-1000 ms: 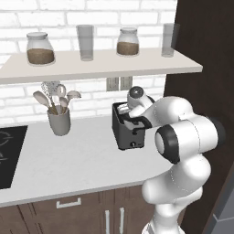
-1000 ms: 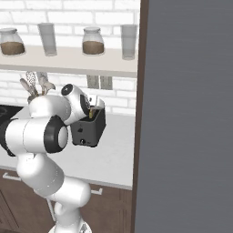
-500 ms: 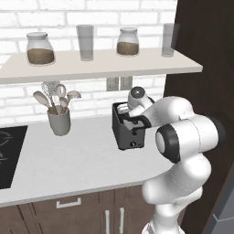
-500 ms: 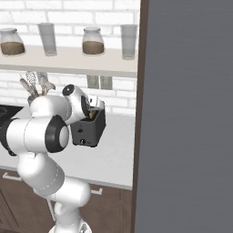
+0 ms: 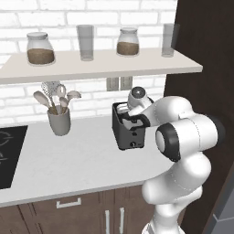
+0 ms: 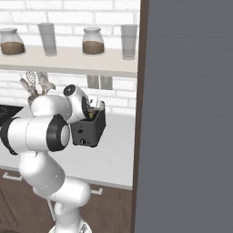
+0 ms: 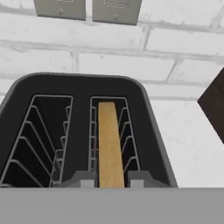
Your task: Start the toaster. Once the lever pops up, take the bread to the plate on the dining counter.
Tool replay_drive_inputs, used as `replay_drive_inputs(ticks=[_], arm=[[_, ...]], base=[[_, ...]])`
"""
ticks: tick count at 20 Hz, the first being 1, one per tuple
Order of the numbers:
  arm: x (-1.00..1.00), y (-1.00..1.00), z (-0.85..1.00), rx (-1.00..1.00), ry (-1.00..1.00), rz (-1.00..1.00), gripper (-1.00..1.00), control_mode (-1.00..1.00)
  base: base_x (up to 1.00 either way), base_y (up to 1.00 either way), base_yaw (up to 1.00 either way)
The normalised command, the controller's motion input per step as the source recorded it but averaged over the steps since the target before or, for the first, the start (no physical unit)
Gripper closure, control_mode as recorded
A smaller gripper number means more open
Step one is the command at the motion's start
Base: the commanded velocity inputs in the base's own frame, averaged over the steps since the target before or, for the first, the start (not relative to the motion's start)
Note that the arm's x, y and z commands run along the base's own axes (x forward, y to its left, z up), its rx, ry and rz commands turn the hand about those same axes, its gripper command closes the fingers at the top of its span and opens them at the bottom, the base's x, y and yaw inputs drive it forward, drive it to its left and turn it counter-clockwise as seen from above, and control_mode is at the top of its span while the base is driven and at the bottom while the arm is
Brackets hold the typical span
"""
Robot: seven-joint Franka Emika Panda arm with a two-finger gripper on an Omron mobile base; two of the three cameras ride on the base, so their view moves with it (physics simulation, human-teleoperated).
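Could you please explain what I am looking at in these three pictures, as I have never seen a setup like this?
All three are rendered images of a simulated kitchen. The white machine is a robot arm with a two-finger gripper at its end. Two pictures come from cameras on the robot's base, looking over the arm from its left and its right. The third comes from a camera on the hand, looking down into the toaster.

On the white counter stand the black toaster and a grey pot of utensils. A slice of bread sits upright in one toaster slot; the other slot is empty. The gripper's fingertips stand on either side of the bread's near end, but whether they are already pressing on it cannot be told.
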Motion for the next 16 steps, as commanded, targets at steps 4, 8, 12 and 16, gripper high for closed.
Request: replay_drive_inputs(ticks=[4,8,12,16], arm=[[-0.01,-0.01,-0.13,0.01,0.00,0.00,1.00,-1.00],[-0.23,-0.15,0.00,0.05,-0.09,0.00,1.00,-1.00],[-0.35,-0.04,0.00,0.03,-0.10,0.00,1.00,-1.00],[-0.31,-0.02,0.13,0.02,-0.10,0.00,1.00,-1.00]], base=[[0.00,0.00,0.00],[0.00,0.00,0.00],[0.00,0.00,0.00],[0.00,0.00,0.00]])
